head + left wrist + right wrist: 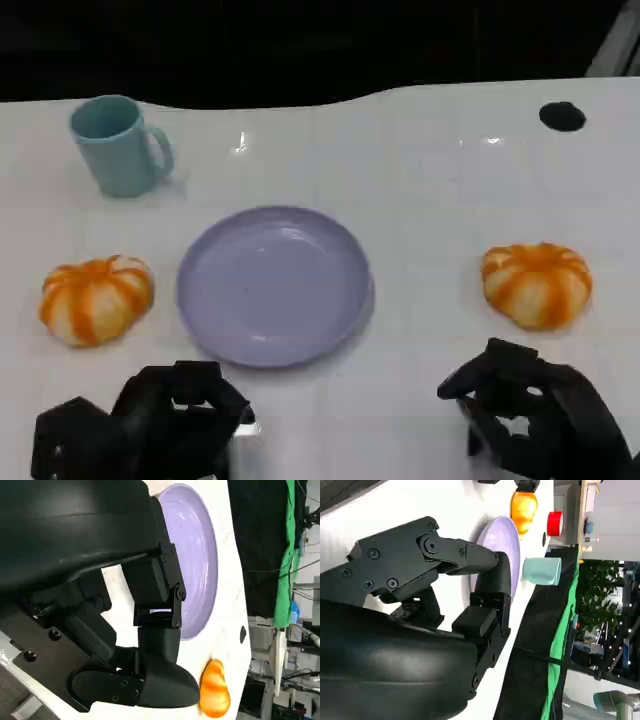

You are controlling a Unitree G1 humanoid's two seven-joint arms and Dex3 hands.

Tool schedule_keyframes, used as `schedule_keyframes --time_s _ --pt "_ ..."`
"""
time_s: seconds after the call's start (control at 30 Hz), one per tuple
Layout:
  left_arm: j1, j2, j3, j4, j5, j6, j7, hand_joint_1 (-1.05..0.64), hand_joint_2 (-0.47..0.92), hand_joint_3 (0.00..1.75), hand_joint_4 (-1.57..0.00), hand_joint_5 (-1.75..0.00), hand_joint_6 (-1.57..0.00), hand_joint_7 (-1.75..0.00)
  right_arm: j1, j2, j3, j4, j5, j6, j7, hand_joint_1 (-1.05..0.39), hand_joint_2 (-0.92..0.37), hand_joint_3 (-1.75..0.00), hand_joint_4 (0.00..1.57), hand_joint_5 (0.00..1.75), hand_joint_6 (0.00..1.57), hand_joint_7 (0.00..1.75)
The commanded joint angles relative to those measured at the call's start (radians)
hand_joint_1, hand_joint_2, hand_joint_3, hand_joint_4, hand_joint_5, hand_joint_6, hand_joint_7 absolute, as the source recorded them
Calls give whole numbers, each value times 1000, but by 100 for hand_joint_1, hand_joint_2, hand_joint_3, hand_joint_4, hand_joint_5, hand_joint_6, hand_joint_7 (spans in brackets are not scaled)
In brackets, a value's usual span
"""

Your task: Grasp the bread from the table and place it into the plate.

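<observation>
Two orange-and-white, pumpkin-shaped breads lie on the white table, one on each side of an empty lilac plate (272, 285). The left bread (96, 298) is ahead of my left hand (150, 420). The right bread (537, 284) is just beyond my right hand (530, 412). Both hands hover low near the table's front edge, fingers closed, holding nothing. In the left wrist view my left hand (150, 630) points toward the plate (200, 555) and the right bread (216, 690). Past my right hand (445, 580), the right wrist view shows the plate (507, 537) and the left bread (524, 507).
A teal mug (120, 146) stands at the back left, also seen as the mug (542, 571) beyond the plate. A small black disc (562, 116) lies at the back right. The table's dark far edge runs behind them.
</observation>
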Motion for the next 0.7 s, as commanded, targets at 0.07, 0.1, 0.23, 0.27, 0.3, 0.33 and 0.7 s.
schedule_keyframes --time_s 0.07,0.1,0.23,0.27,0.3,0.33,0.7 --pt "-2 14 4 -4 7 1 12 -105 53 71 -157 -123 -138 -86 0 -6 -13 0 6 -3 -3 -43 -77 -54 79 171 85 104" --pt "-1 13 5 -6 5 5 11 -105 53 71 -157 -123 -138 -86 0 -6 -13 -1 3 -2 -6 -43 -77 -54 79 171 85 104" --pt "-4 12 7 -3 -5 5 3 -105 53 71 -157 -123 -138 -86 3 -6 -12 -6 3 7 -7 -43 -78 -53 79 171 86 104" --pt "-4 12 7 -2 -5 5 2 -105 53 71 -157 -123 -138 -86 3 -6 -11 -7 3 8 -6 -42 -78 -53 78 171 85 104" --pt "-4 13 7 -2 -4 5 3 -105 53 71 -157 -123 -138 -85 2 -7 -11 -6 3 7 -5 -42 -78 -53 78 171 85 104" --pt "-5 13 7 -1 -4 4 3 -105 53 71 -157 -123 -138 -85 1 -7 -11 -3 5 3 -2 -42 -78 -53 78 171 85 105" --pt "-5 14 7 1 -1 5 5 -105 53 70 -157 -123 -139 -85 -3 -7 -13 9 -3 -10 -8 -42 -78 -54 78 170 84 106"
